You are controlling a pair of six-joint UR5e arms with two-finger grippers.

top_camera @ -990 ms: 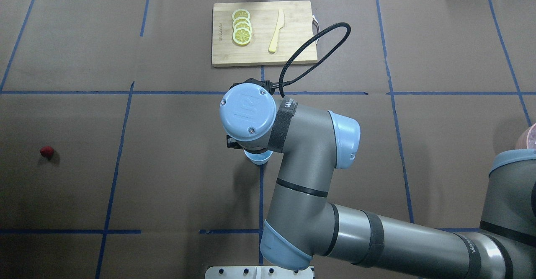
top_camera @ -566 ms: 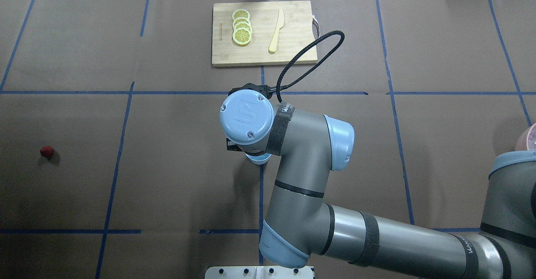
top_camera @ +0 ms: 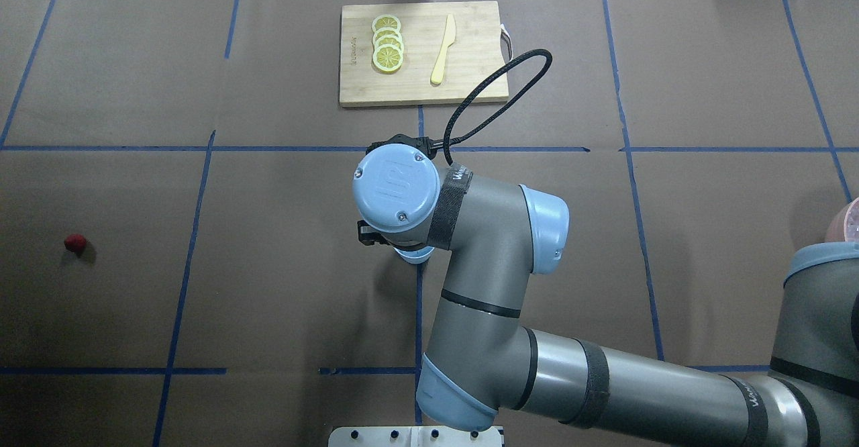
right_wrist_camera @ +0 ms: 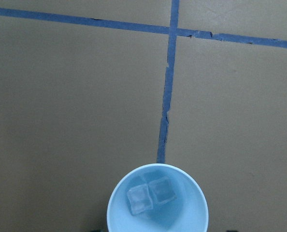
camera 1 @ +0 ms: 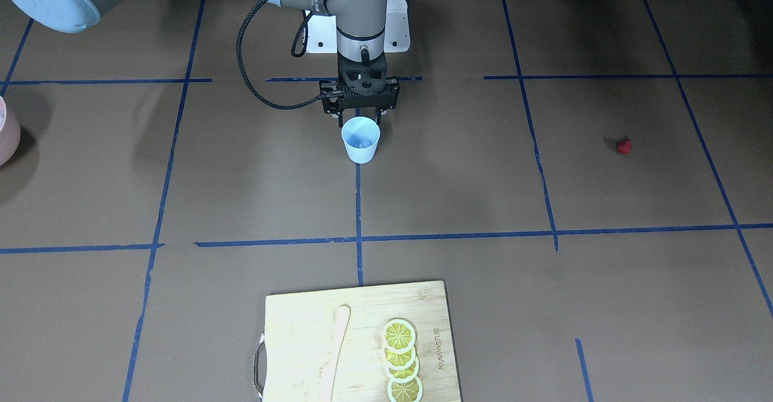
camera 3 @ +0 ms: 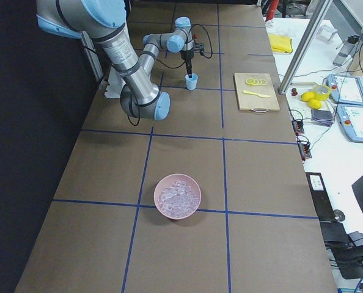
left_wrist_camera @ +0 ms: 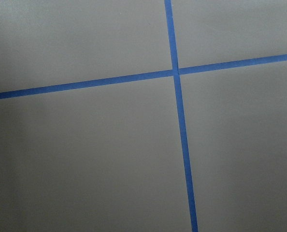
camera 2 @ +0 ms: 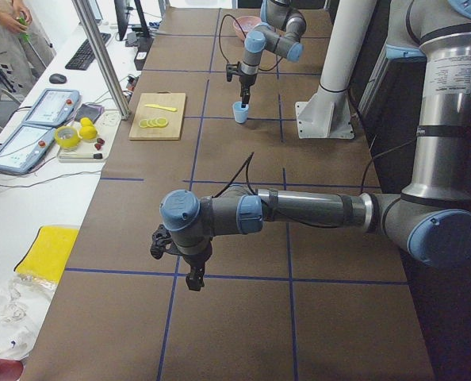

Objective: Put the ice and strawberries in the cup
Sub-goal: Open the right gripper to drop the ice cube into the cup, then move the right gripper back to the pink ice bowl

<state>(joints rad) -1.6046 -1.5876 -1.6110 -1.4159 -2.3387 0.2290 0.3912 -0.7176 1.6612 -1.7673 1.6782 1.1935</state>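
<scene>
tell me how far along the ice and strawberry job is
Done: two ice cubes lie in the cup. In hand: nothing is held; the right tool hangs open just above the cup's rim. Left to do: the strawberry lies on the table, far from the cup and untouched. More ice sits in the pink bowl.

Lower centre: pink bowl (camera 3: 176, 215) heaped with ice (camera 3: 177, 194), sitting on a blue tape line of the brown table (camera 3: 261, 183). Upper centre: light-blue cup (camera 3: 192, 81), upright, with the right gripper (camera 3: 188, 68) pointing down just above it, well apart from the bowl. Right of the cup: wooden cutting board (camera 3: 258, 104) bearing lemon slices (camera 3: 253, 81) and a pale knife (camera 3: 258, 93).
</scene>
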